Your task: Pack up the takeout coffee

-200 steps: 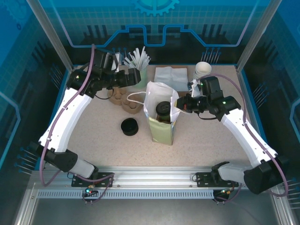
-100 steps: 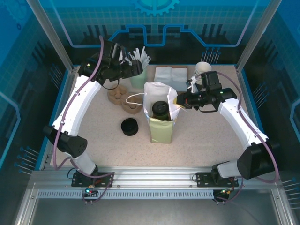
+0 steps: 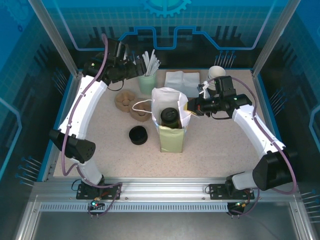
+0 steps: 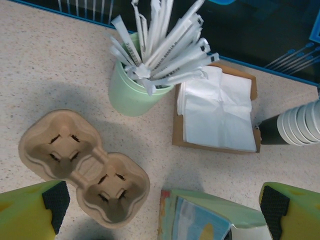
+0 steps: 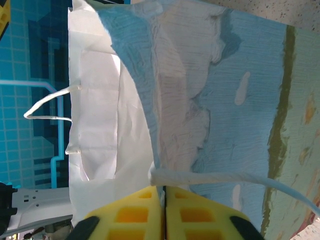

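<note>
Top external view: small olive-sided paper cup under a round black plastic lid (image 3: 170, 118), standing upright inside the open mouth of a tall white-and-olive paper bag (image 3: 172, 142) with cord handles, mid-way across the speckled table (image 3: 220, 150). Long axis of the cup vertical, lid facing up. Right gripper (image 3: 190, 107) at the bag's right rim, jaws pressed together on that rim. Same seen in the right wrist view: yellow pads (image 5: 145, 197) flat against each other, nipping the white paper edge just below a white cord handle (image 5: 210, 176). Cup lying toward the robot's left of those jaws and a little nearer the arm bases, near but parted from them by the bag wall. Left gripper (image 3: 134, 69) well apart at the far left, above a pale green tumbler of white sticks (image 3: 147, 82), jaws spread wide, with yellow fingers (image 4: 25, 212) at both lower corners of the left wrist view. Right arm clearly the nearer one. Judged from this: coffee already in the bag, so the coming move hangs on that rim pinch, best released outward to the right, away from the cup, without tugging the bag over.
</note>
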Robot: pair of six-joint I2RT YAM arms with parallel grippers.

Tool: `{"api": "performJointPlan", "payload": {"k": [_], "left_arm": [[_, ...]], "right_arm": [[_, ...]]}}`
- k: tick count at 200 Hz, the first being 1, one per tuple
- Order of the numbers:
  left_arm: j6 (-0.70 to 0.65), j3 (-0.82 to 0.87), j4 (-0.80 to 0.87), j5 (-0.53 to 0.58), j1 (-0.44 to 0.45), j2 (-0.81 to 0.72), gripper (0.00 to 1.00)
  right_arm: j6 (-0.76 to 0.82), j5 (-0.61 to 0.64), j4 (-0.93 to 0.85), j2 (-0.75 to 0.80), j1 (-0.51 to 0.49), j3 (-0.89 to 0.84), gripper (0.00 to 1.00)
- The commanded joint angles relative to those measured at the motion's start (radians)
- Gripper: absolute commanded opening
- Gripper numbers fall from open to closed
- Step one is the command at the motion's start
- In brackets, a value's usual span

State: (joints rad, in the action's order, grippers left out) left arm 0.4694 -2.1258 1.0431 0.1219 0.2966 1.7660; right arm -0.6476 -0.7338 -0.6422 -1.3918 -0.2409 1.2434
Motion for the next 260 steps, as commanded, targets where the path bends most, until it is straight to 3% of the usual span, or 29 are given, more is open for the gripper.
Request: {"api": "performJointPlan", "payload": {"k": [1,12,43,87,156,260], "left_arm": [[-0.017,-0.030,-0.011,0.038,-0.031,0.010,0.99],[-0.026,-0.023,-0.031,0.043,-0.041,0.012,0.99],[-0.029,-0.001,-0.095,0.047,-0.069,0.008,0.99],[0.000,0.005,-0.164,0.061,-0.099,0.033,0.98],[0.041,-0.101,-0.191,0.128,-0.119,0.148,0.98],[0.074,-0.187,-0.259,0.131,-0.132,0.291,0.92]], "right_arm": [[0.007,-0.005,-0.017,0.000,0.023,0.028,0.20],[0.023,-0.001,-0.047,0.000,0.030,0.049,0.29],[0.083,0.004,-0.142,0.008,0.066,0.110,0.41],[0.171,0.000,-0.292,0.018,0.140,0.215,0.49],[0.249,-0.049,-0.423,0.026,0.259,0.317,0.51],[0.122,-0.057,-0.328,0.039,0.260,0.286,0.49]]}}
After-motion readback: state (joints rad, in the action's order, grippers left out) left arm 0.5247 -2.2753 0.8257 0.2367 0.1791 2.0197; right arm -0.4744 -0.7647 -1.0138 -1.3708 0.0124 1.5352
